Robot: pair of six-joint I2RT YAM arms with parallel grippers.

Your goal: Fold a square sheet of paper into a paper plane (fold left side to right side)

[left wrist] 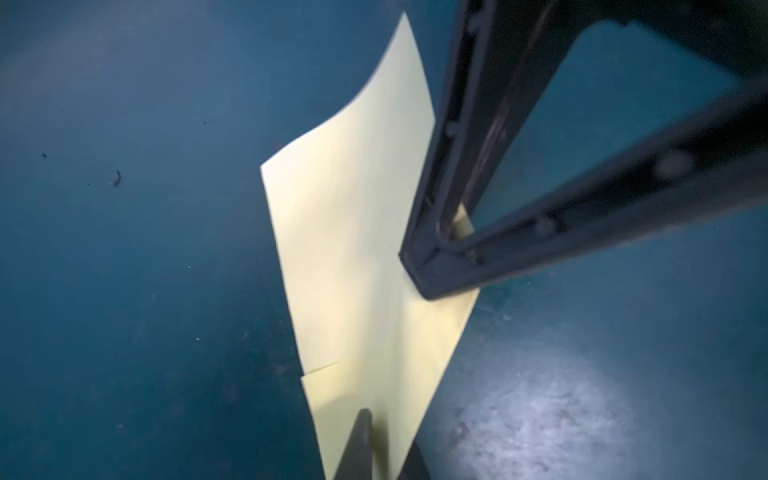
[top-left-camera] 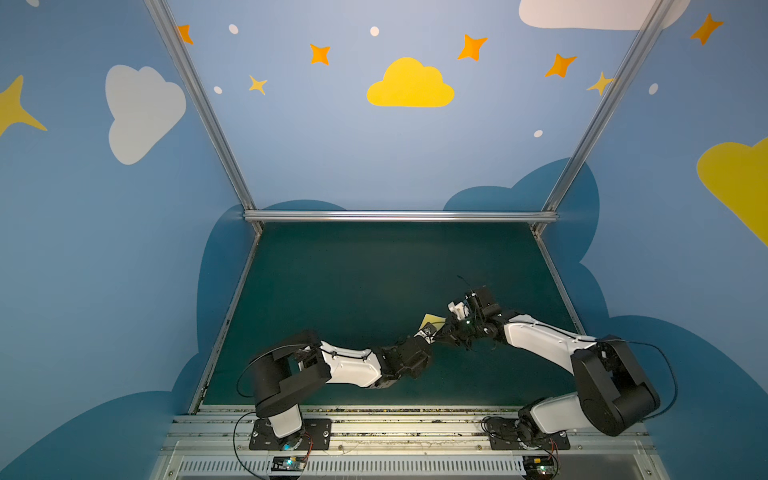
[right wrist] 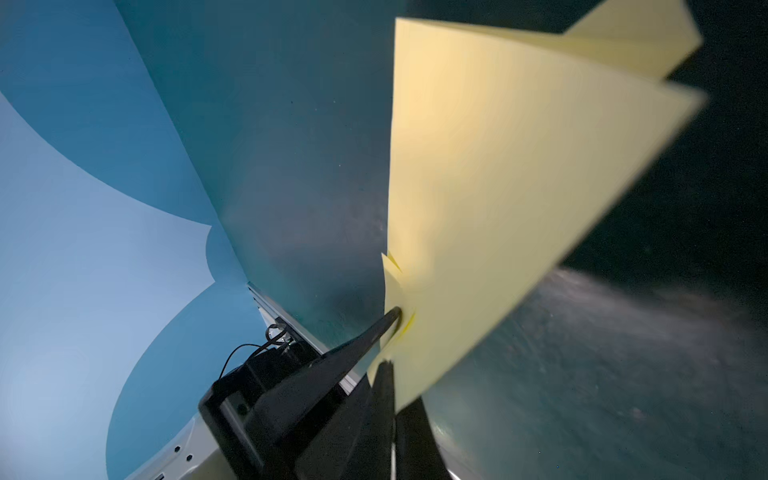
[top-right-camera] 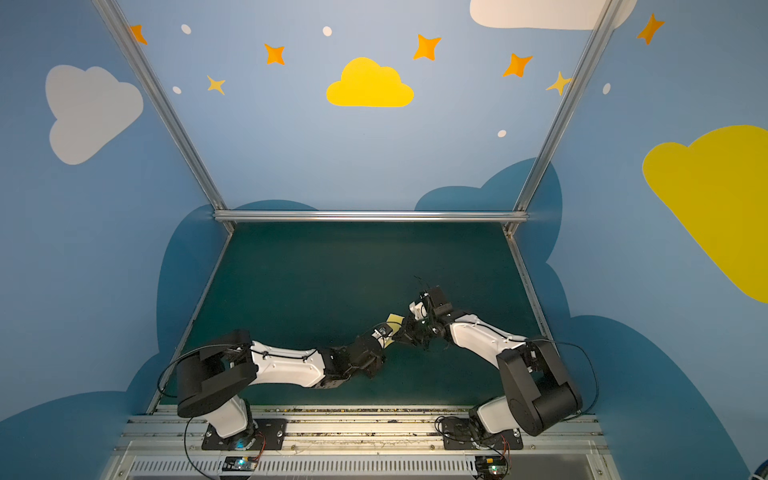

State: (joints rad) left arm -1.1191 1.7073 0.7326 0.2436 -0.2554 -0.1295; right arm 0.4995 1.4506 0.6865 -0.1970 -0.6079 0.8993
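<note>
The paper plane (top-left-camera: 432,320) hangs above the green mat (top-left-camera: 353,282), just at 3 o'clock from the mat's middle in both top views. It is pale yellow, its layers spread a little apart, and one free corner is curling. My left gripper (left wrist: 384,451) is closed on its edge from about 7 o'clock, and my right gripper (right wrist: 395,399) is closed on it from about 4 o'clock. I think the two grips keep the thin layers together and off the mat for the next crease.

Pale yellow paper (left wrist: 353,249), partly folded.
Layers overlapping, one corner curling, sitting just right of centre toward the front.
</note>
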